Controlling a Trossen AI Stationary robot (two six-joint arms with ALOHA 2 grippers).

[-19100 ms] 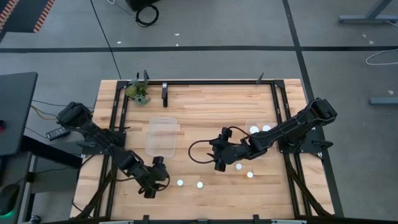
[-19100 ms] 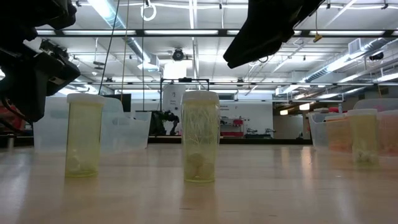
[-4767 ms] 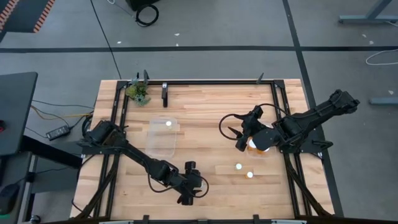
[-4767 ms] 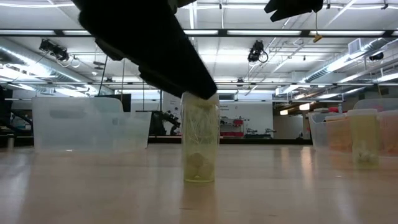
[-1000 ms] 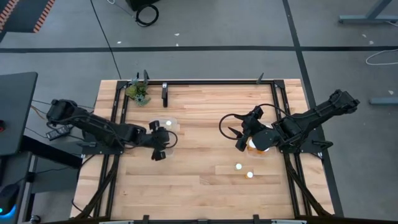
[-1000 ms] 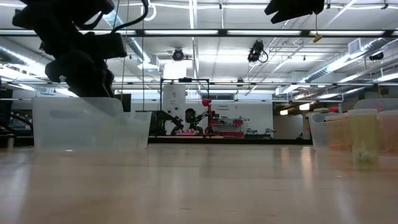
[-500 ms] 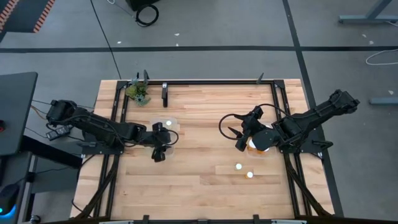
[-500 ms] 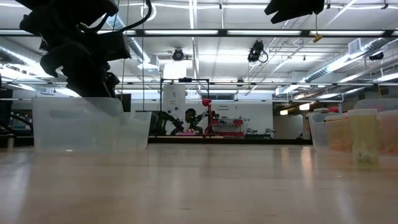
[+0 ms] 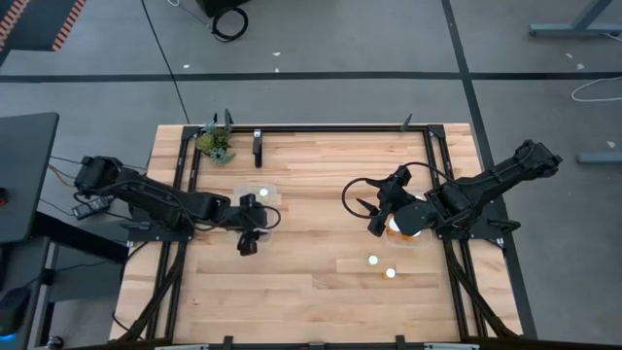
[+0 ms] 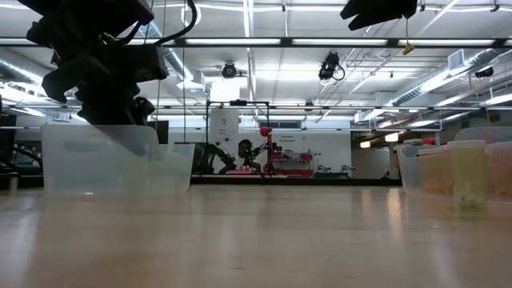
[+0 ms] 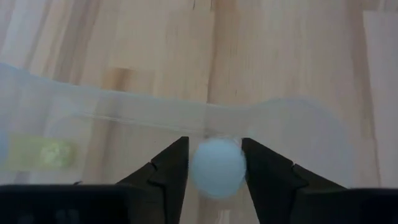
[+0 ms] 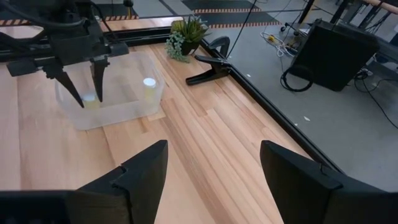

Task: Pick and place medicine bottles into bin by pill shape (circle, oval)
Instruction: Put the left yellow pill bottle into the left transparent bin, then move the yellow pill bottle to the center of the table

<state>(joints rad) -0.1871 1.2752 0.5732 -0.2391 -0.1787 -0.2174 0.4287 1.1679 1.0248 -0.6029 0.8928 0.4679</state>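
The left end effector (image 9: 247, 236) is hanging over the clear bin (image 9: 273, 216) on the left half of the tabletop (image 9: 311, 282), its fingers (image 11: 168, 167) reaching down inside the bin's walls. A white-capped medicine bottle (image 11: 217, 167) is sitting between those fingers; whether they are gripping it or have let go, I cannot tell. A second bottle (image 12: 148, 87) is standing upright in the same bin, toward the far wall. The right end effector (image 9: 374, 216) is waiting well to the right of that bin, spread wide and carrying nothing, just beside the second bin (image 9: 408, 233), which is mostly hidden under the arm. Two more bottles (image 9: 371, 261) (image 9: 390, 273) are standing on the bare wood well to the right of the clear bin.
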